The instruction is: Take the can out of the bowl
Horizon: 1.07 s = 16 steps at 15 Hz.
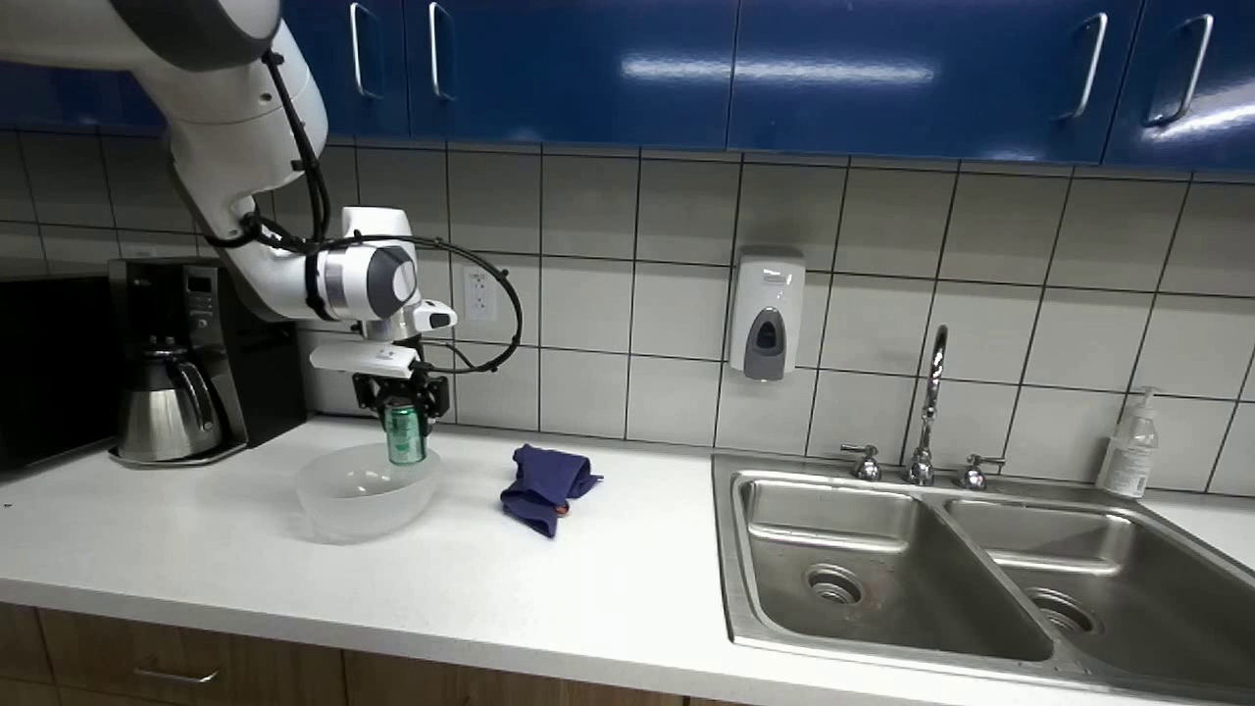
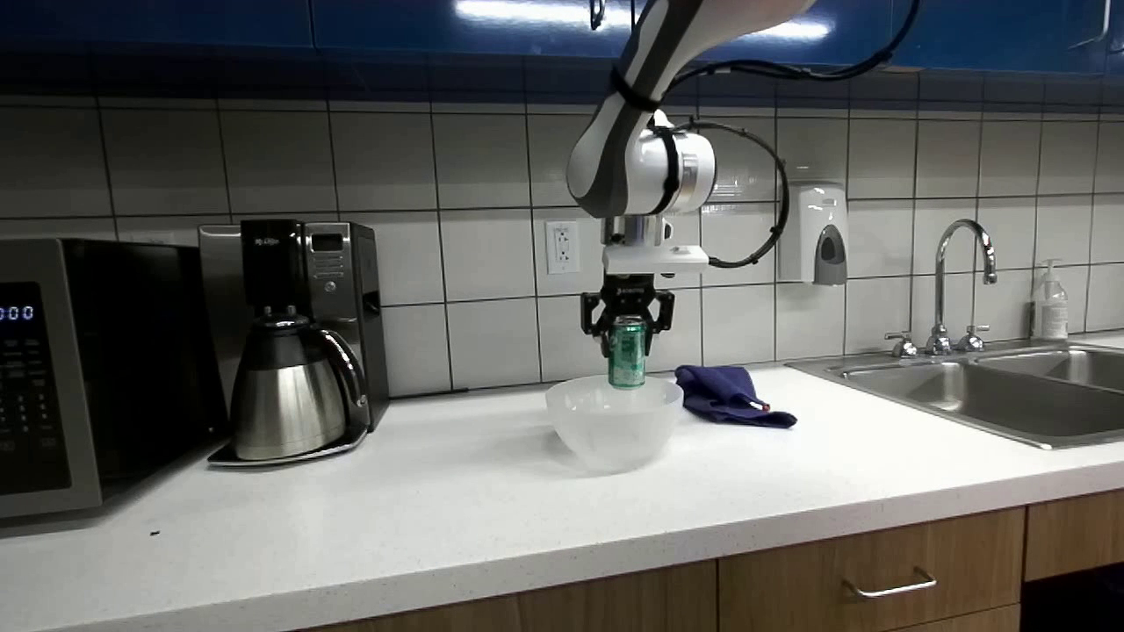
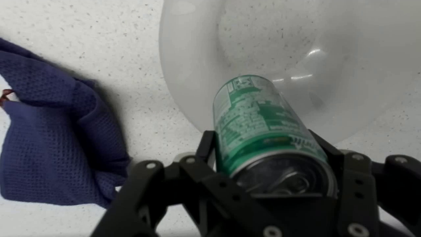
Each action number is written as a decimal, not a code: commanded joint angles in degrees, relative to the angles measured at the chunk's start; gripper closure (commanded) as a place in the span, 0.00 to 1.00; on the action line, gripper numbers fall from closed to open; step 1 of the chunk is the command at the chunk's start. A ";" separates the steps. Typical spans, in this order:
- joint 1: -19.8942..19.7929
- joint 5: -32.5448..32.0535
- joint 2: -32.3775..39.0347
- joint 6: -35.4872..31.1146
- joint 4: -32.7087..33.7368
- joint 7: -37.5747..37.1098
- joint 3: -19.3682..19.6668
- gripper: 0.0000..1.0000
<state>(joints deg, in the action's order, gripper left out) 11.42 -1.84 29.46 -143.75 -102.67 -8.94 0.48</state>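
Note:
The green can shows upright in both exterior views (image 1: 406, 437) (image 2: 627, 362), and its top with the pull tab faces the camera in the wrist view (image 3: 256, 112). My gripper (image 1: 404, 420) (image 2: 627, 347) (image 3: 261, 140) points down and is shut on the can's upper part, one finger on each side. The frosted white bowl (image 1: 358, 515) (image 2: 610, 439) (image 3: 184, 49) stands on the counter below. The can's bottom is at about the height of the bowl's rim, over its back part. The bowl's visible inside holds nothing else.
A dark blue cloth (image 1: 549, 485) (image 2: 729, 395) (image 3: 59, 141) lies on the counter beside the bowl. A coffee maker (image 1: 206, 314) (image 2: 351, 298) and a microwave (image 2: 132, 369) stand at one end. A steel sink (image 1: 730, 549) is at the opposite end. A tiled wall is close behind.

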 commanded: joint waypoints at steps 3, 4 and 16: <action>-0.57 -2.37 -5.96 7.83 0.68 -3.14 1.64 0.58; -0.60 -2.80 -6.83 8.31 0.08 -3.83 2.08 0.58; -2.69 -11.69 -13.19 9.22 -11.47 -15.13 8.32 0.58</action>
<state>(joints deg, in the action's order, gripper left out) 9.79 -10.58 20.82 -135.46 -109.49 -20.74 8.22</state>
